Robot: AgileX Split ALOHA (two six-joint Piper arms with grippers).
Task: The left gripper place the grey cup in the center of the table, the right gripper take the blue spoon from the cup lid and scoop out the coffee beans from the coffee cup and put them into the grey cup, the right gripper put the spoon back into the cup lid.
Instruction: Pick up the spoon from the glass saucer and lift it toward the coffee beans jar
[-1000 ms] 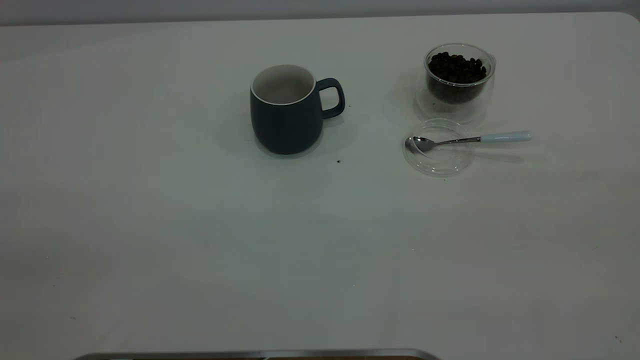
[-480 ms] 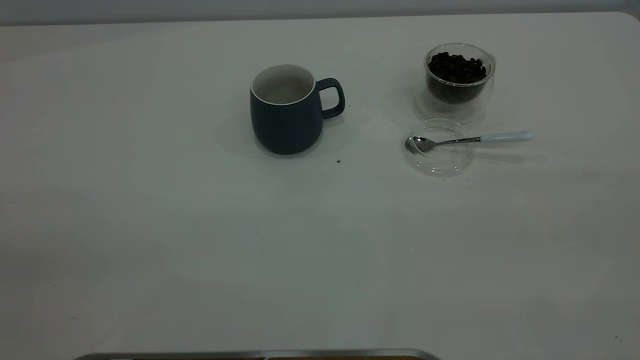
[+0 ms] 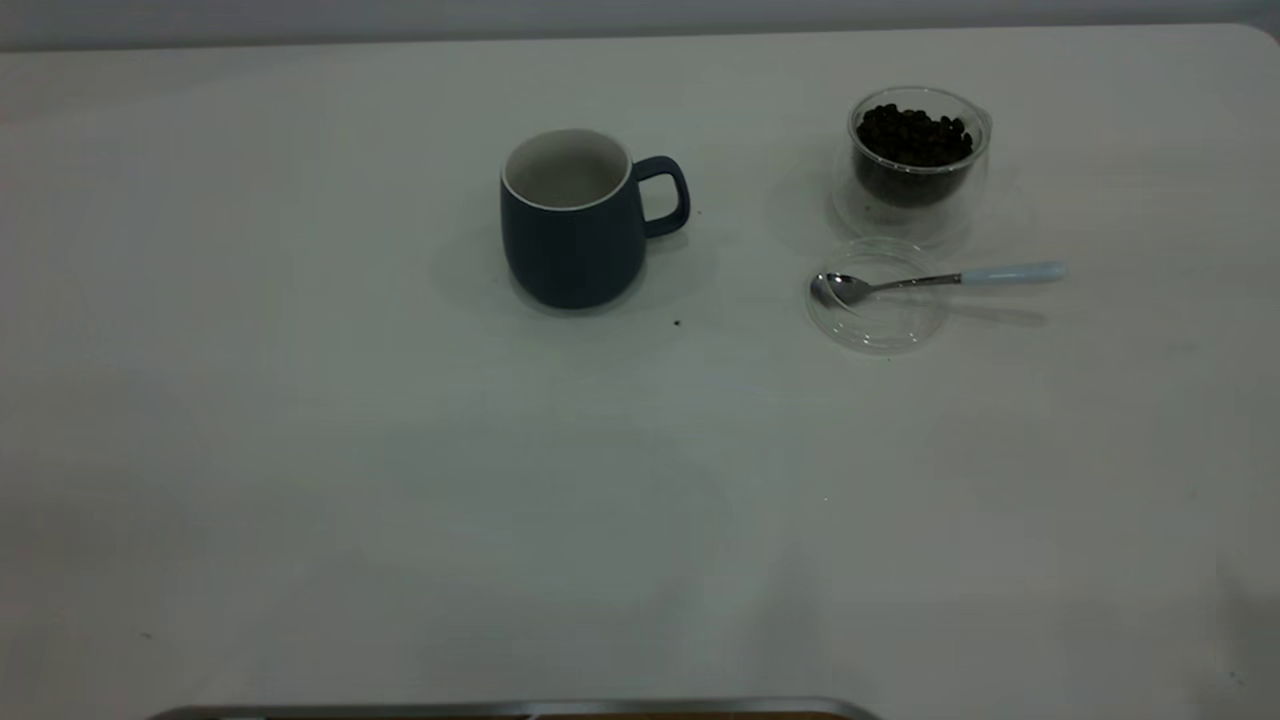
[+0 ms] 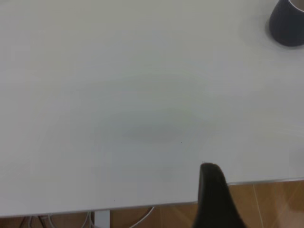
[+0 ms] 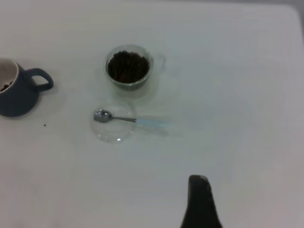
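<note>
Currently, the grey cup (image 3: 572, 222) is seen standing upright near the middle of the white desk (image 3: 400, 480), its loop handle turned toward the coffee cup (image 3: 915, 160). A few dark beans can be made out inside the grey cup in the right wrist view. The coffee cup, well apart from the grey cup, is filled with coffee beans (image 3: 912, 135). Just beside it lies the cup lid (image 3: 878, 300), with the bowl of the blue spoon (image 3: 940, 280) resting in it and the pale blue handle reaching out past the rim. One dark finger of the left hand (image 4: 216, 199) is shown over the desk edge, far from the grey cup; one finger of the right hand (image 5: 200, 202) is shown above bare desk, apart from the spoon. Whether either hand is wide or narrow cannot be told.
</note>
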